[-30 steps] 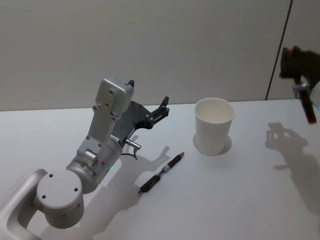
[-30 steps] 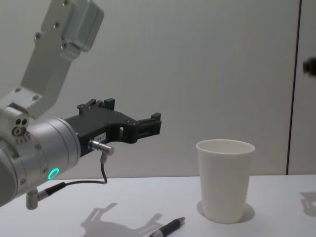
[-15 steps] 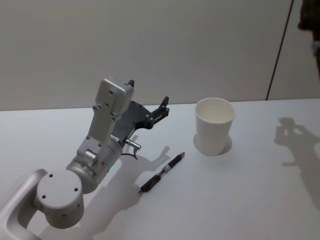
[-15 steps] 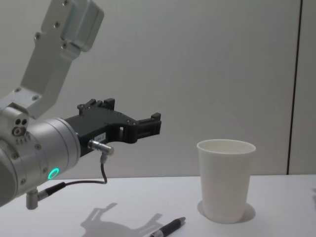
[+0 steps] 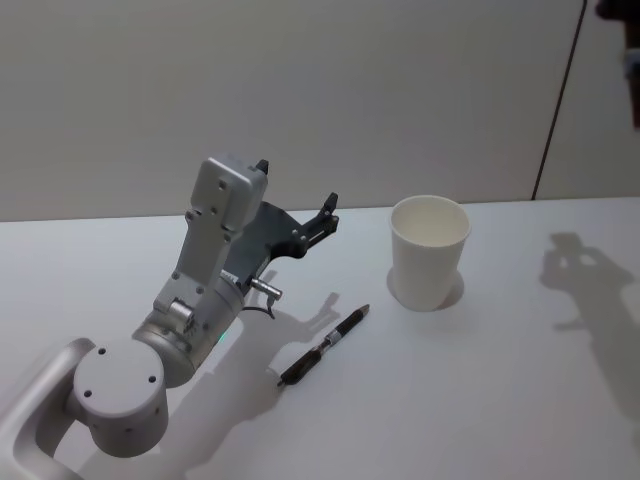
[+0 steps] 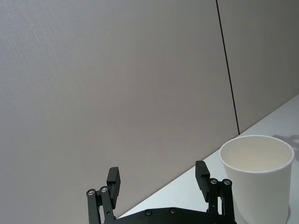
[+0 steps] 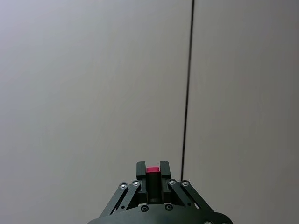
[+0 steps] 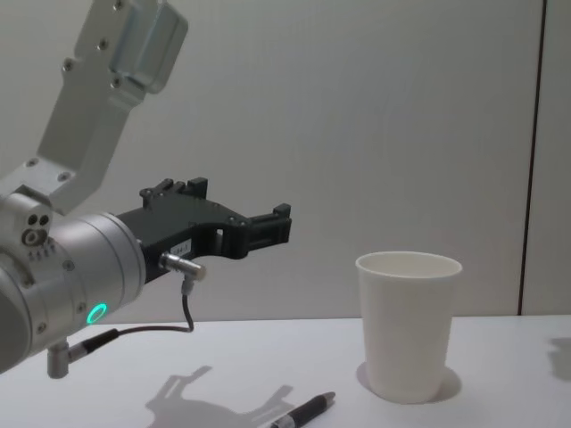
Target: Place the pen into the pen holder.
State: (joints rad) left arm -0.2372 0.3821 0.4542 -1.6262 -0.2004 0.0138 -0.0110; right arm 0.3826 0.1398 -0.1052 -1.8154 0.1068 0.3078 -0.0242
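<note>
Black pen (image 5: 323, 346): pale band mid-barrel, flat on table, diagonal, far end aimed at pen holder (image 5: 428, 250). White tapered paper cup, rolled rim, upright, empty, near pen, not touching.

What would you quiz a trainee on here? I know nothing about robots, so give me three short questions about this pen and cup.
1. True or false: the pen already stands inside the pen holder.
2. The left gripper is: A) open, above the table; B) shut on the pen; C) inside the pen holder.
3. Fill in: the pen lies to the pen holder's ____ (robot's side).
Key: 1 false, it lies flat on the table. 2 A. 3 left. The right gripper is high at the far right.
</note>
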